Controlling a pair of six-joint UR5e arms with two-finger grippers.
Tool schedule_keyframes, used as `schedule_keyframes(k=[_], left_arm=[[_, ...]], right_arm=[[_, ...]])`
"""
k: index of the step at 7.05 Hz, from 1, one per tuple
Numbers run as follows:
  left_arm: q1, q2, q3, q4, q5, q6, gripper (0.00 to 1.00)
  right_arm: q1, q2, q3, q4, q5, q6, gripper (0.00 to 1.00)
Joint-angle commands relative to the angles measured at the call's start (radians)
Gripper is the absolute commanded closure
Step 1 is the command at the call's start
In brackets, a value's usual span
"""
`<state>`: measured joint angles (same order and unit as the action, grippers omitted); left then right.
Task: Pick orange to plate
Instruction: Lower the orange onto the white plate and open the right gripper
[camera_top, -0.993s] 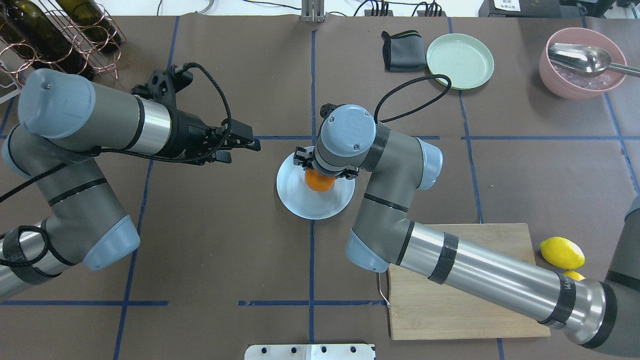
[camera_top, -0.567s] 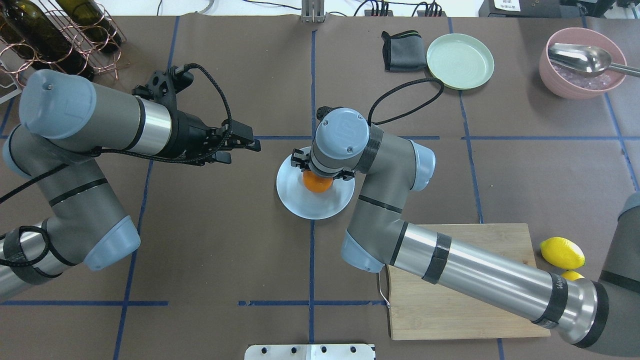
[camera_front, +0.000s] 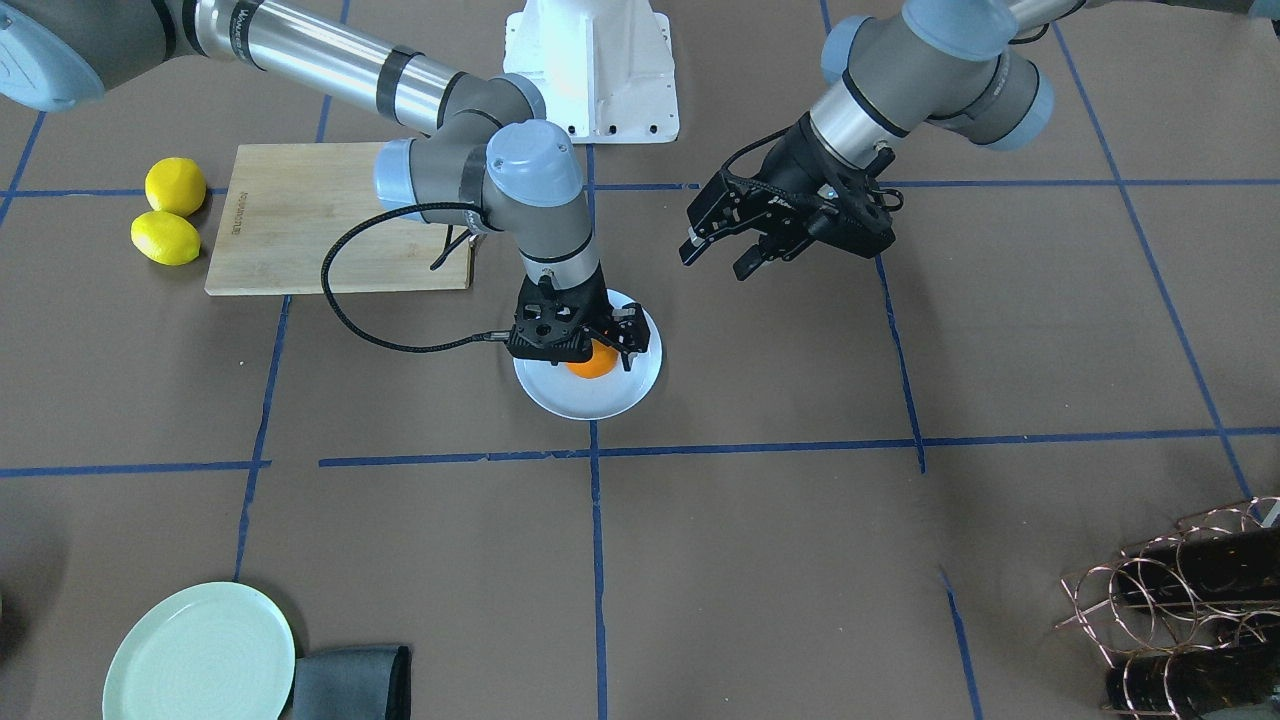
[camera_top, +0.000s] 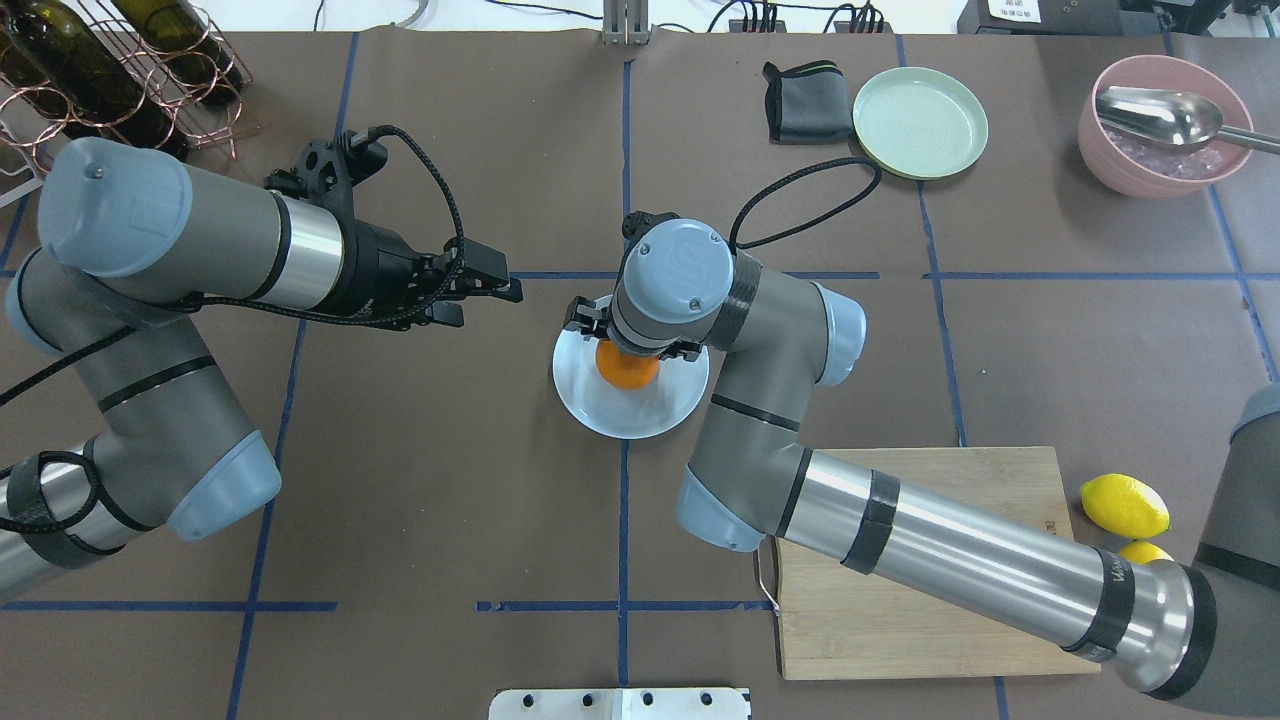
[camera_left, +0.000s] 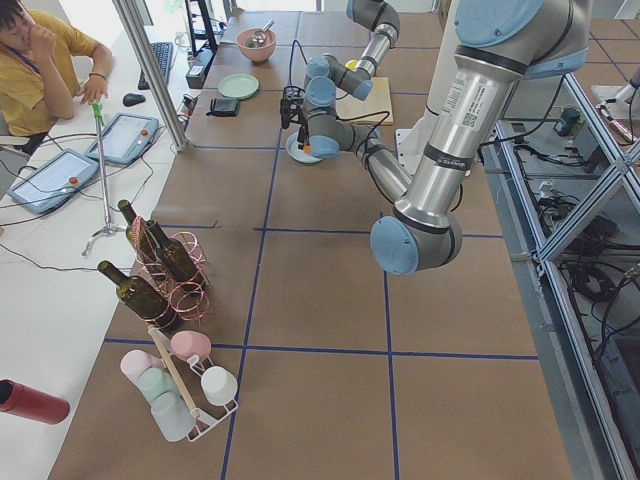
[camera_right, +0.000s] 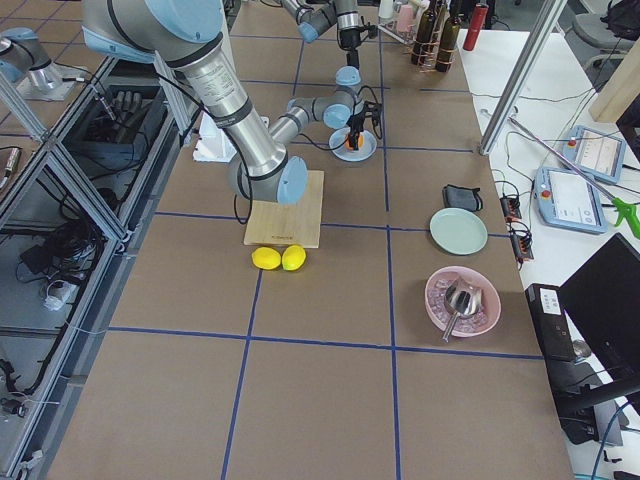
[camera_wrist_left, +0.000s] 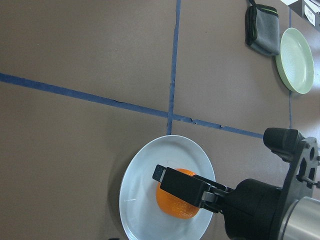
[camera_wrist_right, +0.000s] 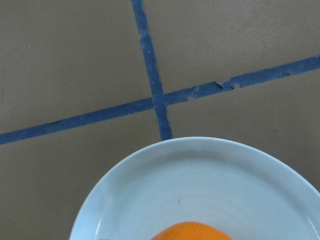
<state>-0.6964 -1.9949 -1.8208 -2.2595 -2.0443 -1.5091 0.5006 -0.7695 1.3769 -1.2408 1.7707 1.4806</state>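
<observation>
The orange (camera_top: 628, 368) is at the middle of the pale bluish-white plate (camera_top: 600, 412) at the table's centre. My right gripper (camera_front: 592, 352) points straight down on it, open around the orange (camera_front: 590, 367), with black fingers on either side. Whether the fruit touches the plate I cannot tell. The left wrist view shows one finger lying across the orange (camera_wrist_left: 175, 205), with the plate (camera_wrist_left: 140, 190) behind. Just the orange's top (camera_wrist_right: 192, 232) and the plate (camera_wrist_right: 200, 175) show in the right wrist view. My left gripper (camera_top: 495, 285) hovers open and empty, to the plate's left.
A pale green plate (camera_top: 920, 120) and a dark folded cloth (camera_top: 805, 100) lie at the back right, with a pink bowl holding a metal scoop (camera_top: 1165, 125) beyond them. A wooden board (camera_top: 850, 630) and two lemons (camera_top: 1125, 505) are at near right. A bottle rack (camera_top: 120, 60) stands at back left.
My right arm has shifted slightly to the left, its gripper opening wider over the plate. The left arm has stayed still.
</observation>
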Motion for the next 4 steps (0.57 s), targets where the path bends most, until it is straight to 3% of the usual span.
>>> schedule_keyframes(k=[1, 2, 4], left_arm=[[-0.014, 0.001, -0.009, 0.0, -0.007, 0.004, 0.2], [-0.021, 0.001, -0.011, 0.0, -0.008, 0.004, 0.2], [-0.037, 0.005, -0.011, 0.0, -0.01, 0.009, 0.2]], right_arm=[[0.018, -0.089, 0.144, -0.009, 0.044, 0.0, 0.0], [0.044, -0.153, 0.218, -0.009, 0.074, -0.003, 0.0], [0.17, -0.271, 0.331, -0.009, 0.22, -0.032, 0.0]])
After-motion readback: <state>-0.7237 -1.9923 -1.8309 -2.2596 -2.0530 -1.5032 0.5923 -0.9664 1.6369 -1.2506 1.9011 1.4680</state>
